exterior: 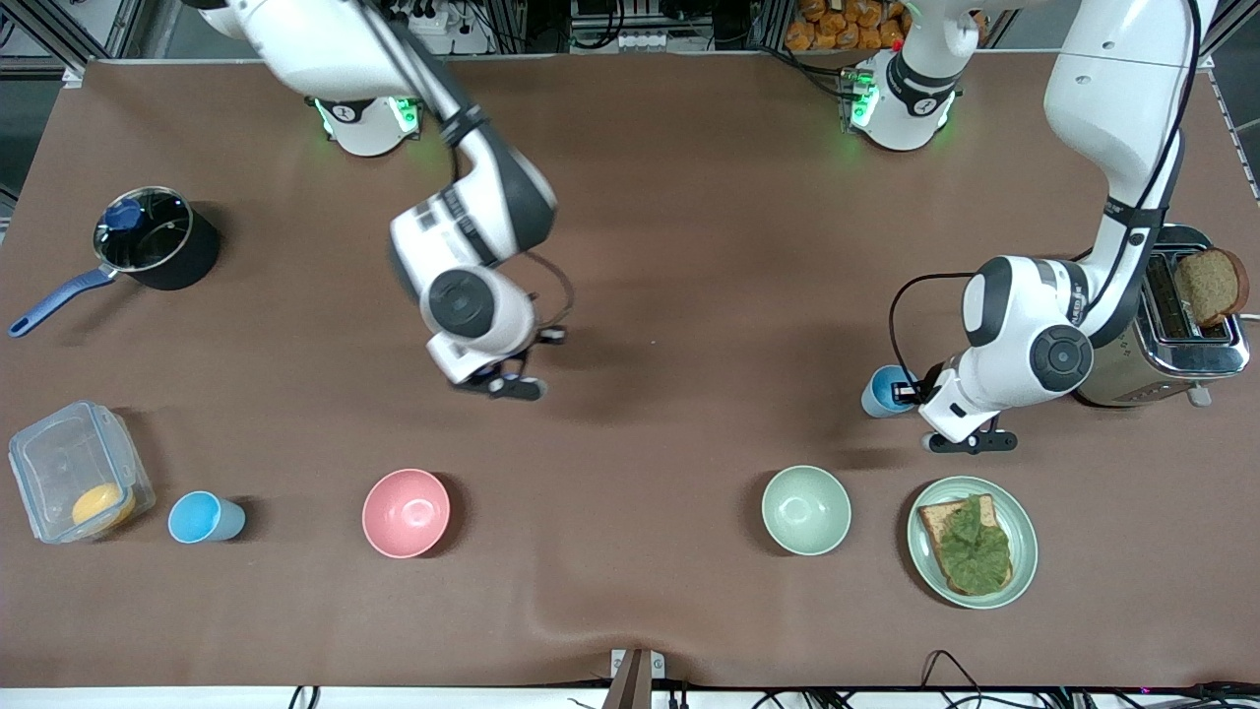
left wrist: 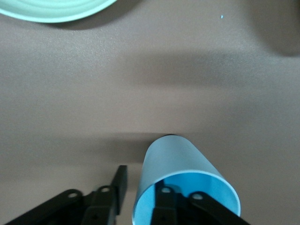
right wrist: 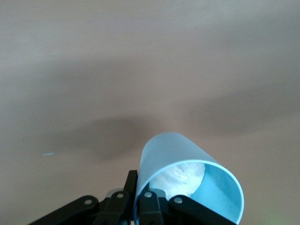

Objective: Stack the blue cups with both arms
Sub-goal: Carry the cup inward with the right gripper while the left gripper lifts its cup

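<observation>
My right gripper (right wrist: pixel 142 197) is shut on the rim of a pale blue cup (right wrist: pixel 173 154) with a whitish inside, one finger inside and one outside. It holds the cup up over the middle of the table. In the front view the right hand (exterior: pixel 472 354) hides this cup. My left gripper (exterior: pixel 904 392) is open astride the wall of a sky-blue cup (exterior: pixel 884 391). In the left wrist view, one finger is inside the cup (left wrist: pixel 180 159) and the other is outside, with a gap. Another bright blue cup (exterior: pixel 205 517) stands beside a clear container.
A pink bowl (exterior: pixel 406 512) and a pale green bowl (exterior: pixel 805 509) stand nearer the front camera. A plate with toast and lettuce (exterior: pixel 973 540), a toaster (exterior: pixel 1176 325), a dark pot (exterior: pixel 156 241) and a clear container (exterior: pixel 79 473) stand around the edges.
</observation>
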Robot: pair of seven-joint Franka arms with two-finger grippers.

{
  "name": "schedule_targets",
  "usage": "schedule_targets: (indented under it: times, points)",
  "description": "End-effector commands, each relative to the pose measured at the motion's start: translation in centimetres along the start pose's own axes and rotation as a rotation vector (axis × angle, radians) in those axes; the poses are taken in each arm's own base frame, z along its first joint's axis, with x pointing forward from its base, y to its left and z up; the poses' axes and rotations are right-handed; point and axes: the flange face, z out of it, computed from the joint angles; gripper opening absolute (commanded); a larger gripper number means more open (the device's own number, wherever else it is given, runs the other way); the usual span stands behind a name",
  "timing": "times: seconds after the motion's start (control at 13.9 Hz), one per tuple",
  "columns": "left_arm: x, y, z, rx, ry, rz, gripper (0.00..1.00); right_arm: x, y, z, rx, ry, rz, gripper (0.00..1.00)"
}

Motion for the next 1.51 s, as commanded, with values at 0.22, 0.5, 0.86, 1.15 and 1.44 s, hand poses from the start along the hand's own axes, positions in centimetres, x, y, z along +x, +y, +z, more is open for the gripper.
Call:
schedule_targets:
  times: [0.22, 0.5, 0.86, 1.15, 1.44]
  points:
    - [-1.0, 0.0, -5.5, 0.003, 0.019, -0.024, 0.0, -4.2, -7.9, 5.0, 0.116, 0.086, 0.146, 0.0]
    - [-3.5, 3.2, -9.5, -0.014, 0.069, -0.048, 0.0, -5.9, -10.3, 8.3, 0.134, 0.117, 0.107, 0.0]
    - [-6.2, 6.7, -11.7, -0.05, 0.087, -0.073, 0.0, -6.3, -10.7, 10.1, 0.126, 0.127, 0.094, 1.0]
    - [-8.3, 9.4, -12.3, -0.049, 0.09, -0.101, 0.0, -6.5, -10.9, 8.5, 0.136, 0.137, 0.08, 1.0]
    - [-9.2, 12.7, -12.0, -0.06, 0.081, -0.104, 0.0, -4.1, -8.4, 1.7, 0.164, 0.14, 0.122, 1.0]
